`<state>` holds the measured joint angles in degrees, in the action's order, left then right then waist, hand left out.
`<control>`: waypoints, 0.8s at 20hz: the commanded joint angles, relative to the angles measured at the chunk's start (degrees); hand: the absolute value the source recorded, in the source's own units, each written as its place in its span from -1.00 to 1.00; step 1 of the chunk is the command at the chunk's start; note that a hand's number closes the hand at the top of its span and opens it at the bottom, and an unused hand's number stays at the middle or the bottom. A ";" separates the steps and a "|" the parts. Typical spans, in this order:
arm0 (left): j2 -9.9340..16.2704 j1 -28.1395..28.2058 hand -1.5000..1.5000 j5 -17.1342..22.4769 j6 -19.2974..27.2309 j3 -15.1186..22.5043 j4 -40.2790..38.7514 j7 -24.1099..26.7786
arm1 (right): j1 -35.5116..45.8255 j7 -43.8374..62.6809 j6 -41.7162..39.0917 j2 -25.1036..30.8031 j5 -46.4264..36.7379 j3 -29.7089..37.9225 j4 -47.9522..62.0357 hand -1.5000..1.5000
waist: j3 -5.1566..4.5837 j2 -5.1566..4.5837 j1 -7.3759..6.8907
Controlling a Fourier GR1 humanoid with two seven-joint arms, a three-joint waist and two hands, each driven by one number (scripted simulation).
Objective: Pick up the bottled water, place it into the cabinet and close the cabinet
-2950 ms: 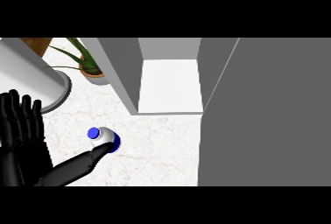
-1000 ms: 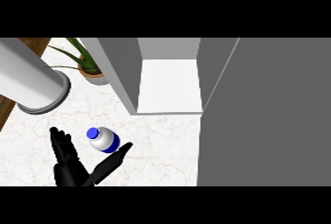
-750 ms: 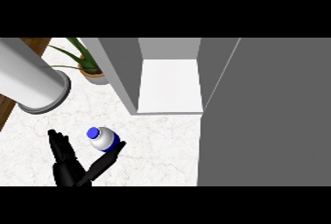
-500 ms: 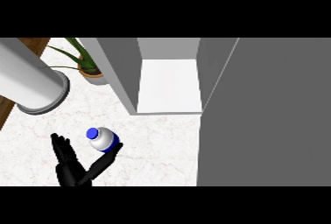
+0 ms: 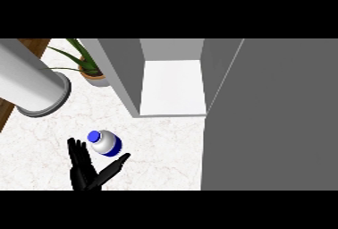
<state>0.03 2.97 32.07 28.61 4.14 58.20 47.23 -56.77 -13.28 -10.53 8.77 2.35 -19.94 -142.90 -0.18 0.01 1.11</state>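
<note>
The bottled water stands on the white marble counter, seen from above, with a blue cap and a blue band. My left hand rises from the lower edge just below it. Its straight fingers lie along the bottle's left side and its thumb points out under the bottle's right side, so the hand is open. The cabinet behind is open, showing a white floor inside. Its grey door swings toward me on the right. My right hand is out of view.
A large grey cylinder stands on the counter at the upper left. A potted plant stands at the back, left of the cabinet's grey side wall. A brown strip marks the counter's left edge.
Over three seconds the left hand came in from the left edge to just below the bottle. In the last second it slid slightly right and lower. The bottle has barely shifted.
</note>
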 commanded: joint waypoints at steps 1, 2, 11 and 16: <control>-0.03 -6.24 -1.00 5.01 -4.82 -0.97 -10.85 7.46 | -2.55 2.20 -0.29 1.78 3.02 2.01 -6.91 -1.00 | 0.03 -0.05 0.29; -0.03 -7.77 -1.00 6.51 -7.42 -2.77 -12.45 7.33 | -1.03 2.44 0.57 0.77 -0.41 -0.72 -5.72 -1.00 | 0.01 -0.09 0.09; -0.03 -13.36 1.00 12.69 -14.93 -6.55 -23.88 14.24 | -2.69 -1.09 -1.06 2.32 2.37 1.95 -4.92 -1.00 | 0.10 0.01 0.13; -0.03 -11.79 1.00 15.06 -19.12 -4.30 -25.35 18.49 | -2.92 -0.56 0.39 1.28 0.66 0.53 -4.75 -1.00 | 0.06 -0.02 0.08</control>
<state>-0.03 -8.16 45.78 14.86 0.94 37.49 61.74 -58.12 -15.32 -10.71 10.05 2.50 -18.97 -142.68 1.04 0.61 1.01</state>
